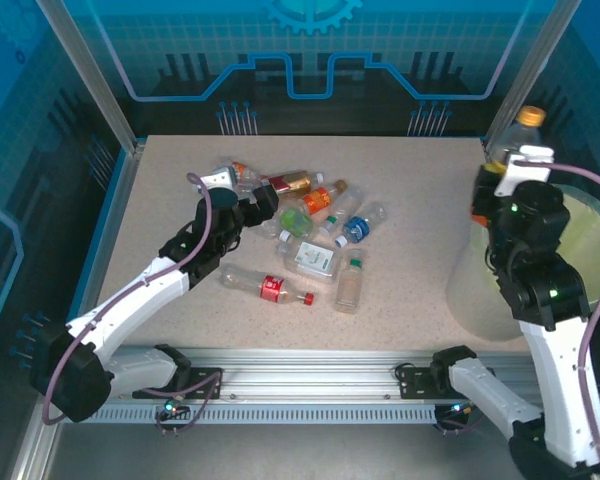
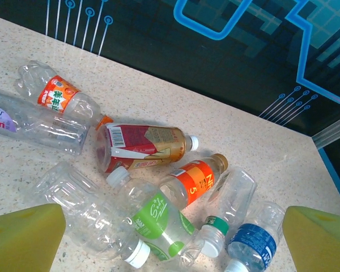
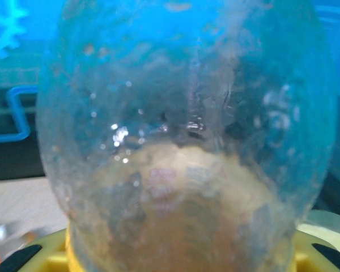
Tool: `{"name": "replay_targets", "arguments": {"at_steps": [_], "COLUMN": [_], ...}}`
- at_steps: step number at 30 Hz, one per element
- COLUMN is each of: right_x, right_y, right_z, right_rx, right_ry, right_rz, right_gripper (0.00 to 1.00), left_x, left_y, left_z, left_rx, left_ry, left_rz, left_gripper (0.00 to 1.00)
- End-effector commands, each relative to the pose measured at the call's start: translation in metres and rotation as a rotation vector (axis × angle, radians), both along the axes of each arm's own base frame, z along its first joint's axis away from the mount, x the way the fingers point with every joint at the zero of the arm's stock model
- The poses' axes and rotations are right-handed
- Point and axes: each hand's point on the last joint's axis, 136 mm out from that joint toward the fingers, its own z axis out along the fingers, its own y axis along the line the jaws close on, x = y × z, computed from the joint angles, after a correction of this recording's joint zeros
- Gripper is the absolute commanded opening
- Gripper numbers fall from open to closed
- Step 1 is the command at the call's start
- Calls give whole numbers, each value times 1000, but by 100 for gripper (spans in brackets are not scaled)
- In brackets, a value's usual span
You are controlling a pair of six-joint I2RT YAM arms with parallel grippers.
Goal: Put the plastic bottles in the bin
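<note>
Held: clear, orange-capped plastic bottle [image 1: 525, 125], upright, right gripper [image 1: 502, 190] clamped on its body, at far-left rim of round bucket lined with translucent pale yellow-green bag [image 1: 590, 250].
Bottle wall glossy, dimpled. left gripper [image 1: 255, 205] fingers wide apart over pile of crumpled clear plastic bottles [image 1: 315, 225], lying mid speckled beige tabletop [image 1: 420, 200].

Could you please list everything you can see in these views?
loose bottles: about ten, clear with red, orange, green, blue or white labels, lying heaped mid-table
held bottle: one, clear with orange cap, raised near the bin's rim
bin: one, pale yellow-green liner, table's right edge
table: one, speckled beige
left pincer: one, yellow fingers, open over the heap
right pincer: one, shut on the held bottle
</note>
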Motion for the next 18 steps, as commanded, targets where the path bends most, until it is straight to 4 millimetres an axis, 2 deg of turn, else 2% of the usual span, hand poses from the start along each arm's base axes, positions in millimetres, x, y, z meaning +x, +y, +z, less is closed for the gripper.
{"name": "replay_targets", "arguments": {"at_steps": [1,5,11,18], "right_x": [-9,-20,-34,-43], "right_y": [-34,-69,-111,-139], "right_z": [-6,-36,-88,-135], "right_rx": [47,65,106,195], "right_ry": [-50,-7,52,63], "right_rz": [-140,-291,-476,-581], "right_gripper": [39,39,39,41], "left_x": [-5,-7,-11,-21], "left_y": [13,17,26,35], "left_z": [1,1,-5,-16], "left_rx": [-12,-18,-9,19], "left_ry": [-3,-4,10,61], "left_rz": [52,65,92,105], "left_gripper": [99,99,99,99]}}
